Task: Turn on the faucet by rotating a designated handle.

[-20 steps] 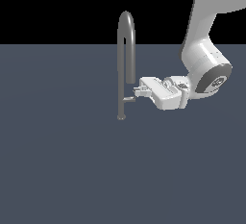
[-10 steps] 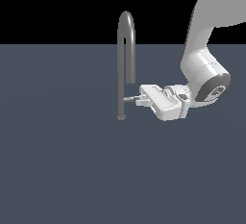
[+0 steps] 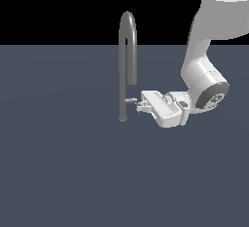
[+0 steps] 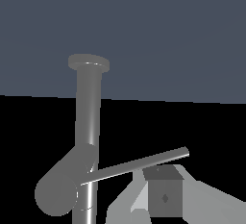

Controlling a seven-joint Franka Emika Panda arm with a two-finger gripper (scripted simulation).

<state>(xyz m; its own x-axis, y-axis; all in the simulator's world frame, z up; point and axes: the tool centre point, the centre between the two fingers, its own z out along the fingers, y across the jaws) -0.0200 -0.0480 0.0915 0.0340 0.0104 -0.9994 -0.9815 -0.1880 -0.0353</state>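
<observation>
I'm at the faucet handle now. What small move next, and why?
Probably a short sideways push against the handle to start it rotating. The end effector sits at the bar's free end, beside the faucet stem. In the wrist view, one fingertip lies right next to the bar; whether it touches is unclear, so go slowly.

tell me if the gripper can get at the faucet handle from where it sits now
Probably yes. The gripper sits level with the handle, right at its free end, with nothing between them in the exterior view. The wrist view shows one finger close beside the bar. Actual contact can't be confirmed.
</observation>
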